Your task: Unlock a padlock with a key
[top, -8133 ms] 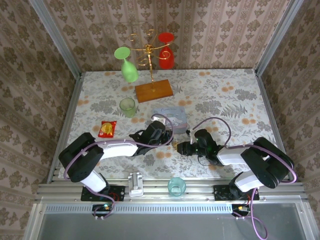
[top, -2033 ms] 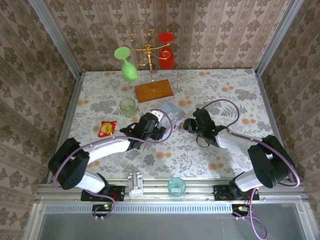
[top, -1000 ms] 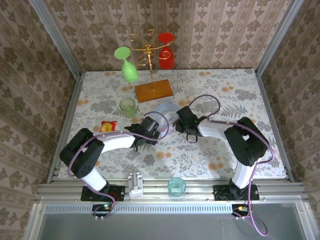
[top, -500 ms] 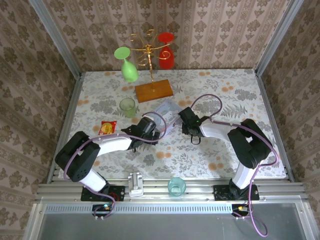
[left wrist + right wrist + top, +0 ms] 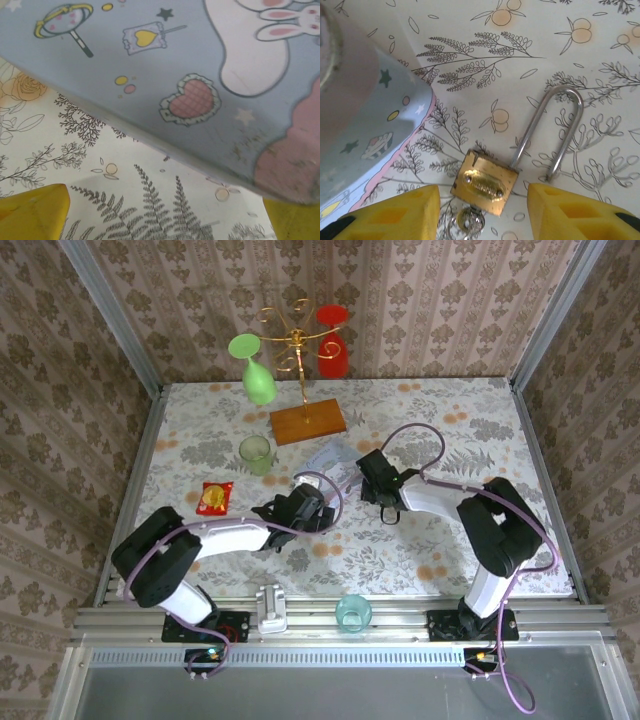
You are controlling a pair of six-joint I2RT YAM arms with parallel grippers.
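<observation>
One padlock [image 5: 485, 184] and one key [image 5: 465, 220] between the fingers of the right pincer [image 5: 482, 202], one tin [image 5: 375, 125] just beside it, then farther off one rack [image 5: 305, 420] bearing two glasses, green [image 5: 257, 377] and red [image 5: 332, 353], two cups, green [image 5: 256, 453] and teal [image 5: 353, 612], and one packet [image 5: 214, 498].

We enter a staged robot test cell: damask-papered panels [image 5: 450, 300] set in aluminium framing [image 5: 109, 312], a floral-clothed bench [image 5: 440, 420], a slotted mounting rail [image 5: 410, 624] along its near edge.
</observation>
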